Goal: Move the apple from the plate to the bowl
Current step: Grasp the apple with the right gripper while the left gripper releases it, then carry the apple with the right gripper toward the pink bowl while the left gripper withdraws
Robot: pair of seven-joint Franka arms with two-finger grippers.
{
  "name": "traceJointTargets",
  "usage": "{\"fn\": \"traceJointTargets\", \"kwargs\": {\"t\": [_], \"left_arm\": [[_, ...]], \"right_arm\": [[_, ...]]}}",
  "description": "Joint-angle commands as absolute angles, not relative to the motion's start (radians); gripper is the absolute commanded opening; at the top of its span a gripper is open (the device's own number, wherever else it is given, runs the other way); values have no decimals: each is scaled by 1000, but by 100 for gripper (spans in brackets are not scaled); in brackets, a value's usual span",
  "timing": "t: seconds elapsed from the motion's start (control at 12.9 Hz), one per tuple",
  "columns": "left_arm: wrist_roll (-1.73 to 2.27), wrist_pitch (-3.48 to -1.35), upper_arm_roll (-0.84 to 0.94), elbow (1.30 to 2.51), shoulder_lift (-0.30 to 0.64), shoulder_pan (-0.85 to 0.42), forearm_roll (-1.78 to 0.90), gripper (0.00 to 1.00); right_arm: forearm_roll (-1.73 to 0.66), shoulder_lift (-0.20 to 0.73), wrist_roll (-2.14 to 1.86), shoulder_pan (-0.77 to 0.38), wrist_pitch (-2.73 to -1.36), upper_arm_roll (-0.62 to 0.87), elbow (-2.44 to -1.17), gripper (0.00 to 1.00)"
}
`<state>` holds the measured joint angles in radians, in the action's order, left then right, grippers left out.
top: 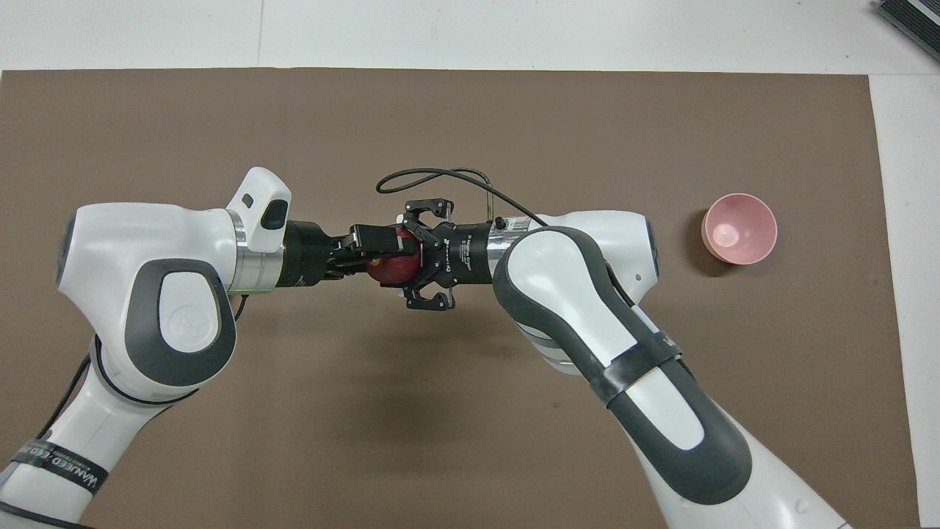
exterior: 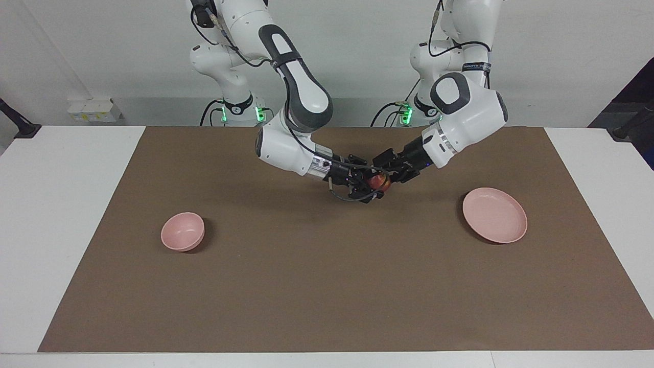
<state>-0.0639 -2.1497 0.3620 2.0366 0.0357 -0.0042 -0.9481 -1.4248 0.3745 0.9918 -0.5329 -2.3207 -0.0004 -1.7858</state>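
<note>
While both arms meet above the middle of the brown-matted bench (exterior: 327, 286), you see the flat pale-pink plate (exterior: 494, 214) and small deep pink bowl (exterior: 182, 231) empty at opposite ends. The right gripper is clamped on the small dark-red apple (top: 391, 266); the left gripper has its jaws spread around it.

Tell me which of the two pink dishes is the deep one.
The small deep pale-pink bowl toward the right arm's end of the table; the flat, wider pale-pink plate lies toward the left arm's end.
</note>
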Motion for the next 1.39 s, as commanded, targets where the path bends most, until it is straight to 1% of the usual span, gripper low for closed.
{"fn": "traceJointTargets", "kwargs": {"t": [0.0, 0.31, 0.46, 0.7, 0.85, 1.01, 1.16, 1.31], "left_arm": [[-49, -2016, 298, 2025, -14, 3, -867, 100], [-55, -1924, 197, 2014, -72, 6, -625, 100], [-55, -1882, 160, 1958, -68, 6, -435, 100], [-84, -1873, 123, 1895, -63, 6, -196, 100], [-129, -1870, 86, 1833, -60, 3, -135, 100], [-149, -1838, 48, 1745, -55, -8, -106, 100], [-166, -1708, 45, 1588, -20, -8, -26, 100], [-225, -1575, 41, 1473, 8, -8, -20, 100]], "right_arm": [[-1369, 367, 956, -509, -2330, -2, -1795, 0], [-1159, 357, 963, -433, -2315, -8, -1757, 0], [-1029, 357, 957, -399, -2313, -9, -1727, 0], [-701, 377, 956, -359, -2313, -6, -1683, 0], [-533, 382, 927, -330, -2309, -5, -1678, 0], [-412, 388, 765, -292, -2306, -6, -1683, 0], [-358, 394, 610, -230, -2299, -6, -1689, 0], [-313, 396, 461, -177, -2281, -6, -1690, 0]]}}
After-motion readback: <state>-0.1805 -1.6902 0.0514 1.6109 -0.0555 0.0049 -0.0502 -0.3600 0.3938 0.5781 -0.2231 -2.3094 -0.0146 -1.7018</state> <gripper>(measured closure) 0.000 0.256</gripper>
